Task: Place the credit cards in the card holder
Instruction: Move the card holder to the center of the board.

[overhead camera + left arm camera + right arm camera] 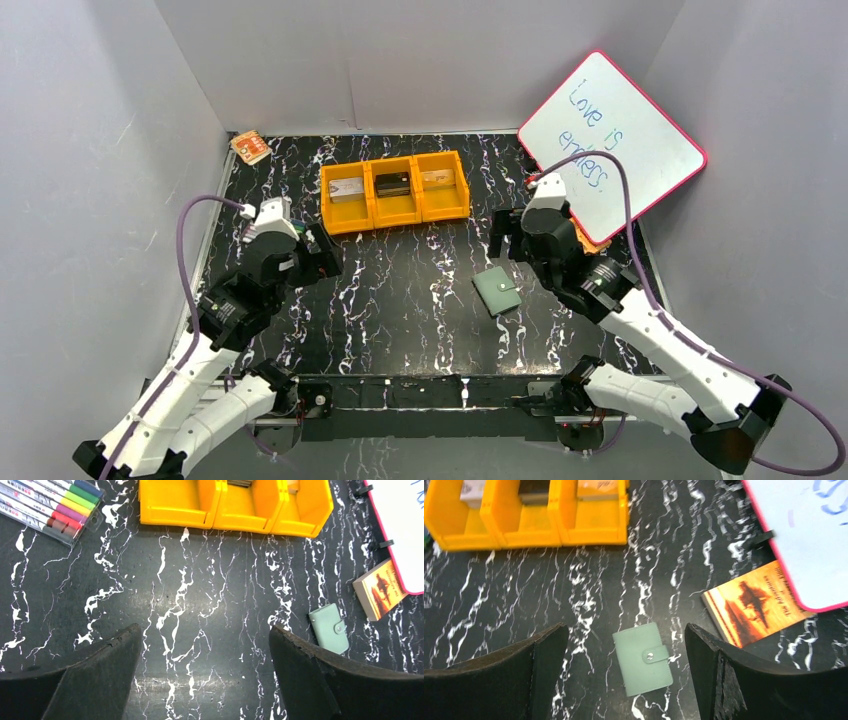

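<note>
The card holder (497, 292) is a closed grey-green wallet with a snap tab, lying flat on the black marbled table right of centre. It also shows in the left wrist view (330, 627). In the right wrist view the card holder (643, 659) lies on the table between and below my open fingers. The credit cards lie in the orange tray (395, 211): silver-grey (347, 188), black (392, 183), tan (434, 178). My right gripper (508, 238) (626, 627) is open and empty, above and just behind the holder. My left gripper (322, 258) (205, 630) is open and empty over bare table at the left.
A pink-framed whiteboard (612, 135) leans at the back right, with an orange book (754, 602) under its edge. A set of coloured markers (47, 505) lies at the left. An orange patterned packet (250, 147) sits in the back left corner. Grey walls enclose the table.
</note>
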Robot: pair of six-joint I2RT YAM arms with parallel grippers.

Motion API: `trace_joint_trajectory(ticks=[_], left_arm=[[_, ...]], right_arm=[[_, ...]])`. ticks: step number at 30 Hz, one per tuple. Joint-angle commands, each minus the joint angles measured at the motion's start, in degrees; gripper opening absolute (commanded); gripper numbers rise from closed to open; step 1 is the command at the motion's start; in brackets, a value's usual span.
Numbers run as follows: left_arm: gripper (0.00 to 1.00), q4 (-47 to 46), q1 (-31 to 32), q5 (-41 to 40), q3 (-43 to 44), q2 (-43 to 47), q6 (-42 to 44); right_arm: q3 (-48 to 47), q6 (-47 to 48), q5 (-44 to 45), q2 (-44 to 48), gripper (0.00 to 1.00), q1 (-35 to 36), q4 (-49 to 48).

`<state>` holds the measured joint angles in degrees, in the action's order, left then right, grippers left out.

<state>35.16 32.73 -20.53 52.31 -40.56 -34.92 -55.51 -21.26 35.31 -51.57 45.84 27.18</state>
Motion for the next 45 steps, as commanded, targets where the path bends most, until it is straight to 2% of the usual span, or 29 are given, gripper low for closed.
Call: trace_joint_trajectory(ticks=[1,5,6,8,11,14,18,26,39,45], left_arm=[[0.95,-1.6,-0.2,0.7,-3.0,1.3,0.1],[0.95,-3.4,-0.2,2.1,-6.4,3.6,0.3],[0.95,-3.9,-0.2,2.6,-7.3,4.3,0.4],[0.95,-4.6,-0.2,3.6,-8.6,5.4,0.9],[0.95,-4.8,-0.2,4.5,-9.9,6.5,1.5],[0.95,-4.8,-0.3,4.8,-10.0,6.9,1.9],[0.95,-5.3,-0.2,5.0,-10.4,6.8,2.0],[0.94,-5.2,-0.2,4.9,-10.2,6.4,2.0],[0.94,-5.4,-0.2,5.9,-10.5,7.3,1.9],[0.94,-5.8,-0.2,6.3,-10.6,7.2,2.1]], right_arm=[[0.6,-1.0,-11.0,-3.0,0.94,-1.8,1.6],[5.2,-3.7,-21.4,-4.0,0.92,-7.8,-0.1],[6.4,-4.2,-23.8,-4.3,0.97,-9.7,-0.5],[8.3,-5.7,-28.3,-5.5,0.98,-14.6,-0.3],[11.3,-7.2,-31.6,-5.9,0.99,-19.7,-0.6],[14.8,-8.2,-30.8,-4.1,0.99,-21.7,-2.4],[19.0,-10.1,-29.3,-4.0,0.95,-23.1,-4.0],[22.5,-11.5,-34.1,-8.0,0.78,-23.7,-11.2],[24.7,-10.5,-34.9,-15.3,0.72,-23.7,-16.6],[26.1,-9.8,-37.9,-17.2,0.68,-23.6,-16.7]])
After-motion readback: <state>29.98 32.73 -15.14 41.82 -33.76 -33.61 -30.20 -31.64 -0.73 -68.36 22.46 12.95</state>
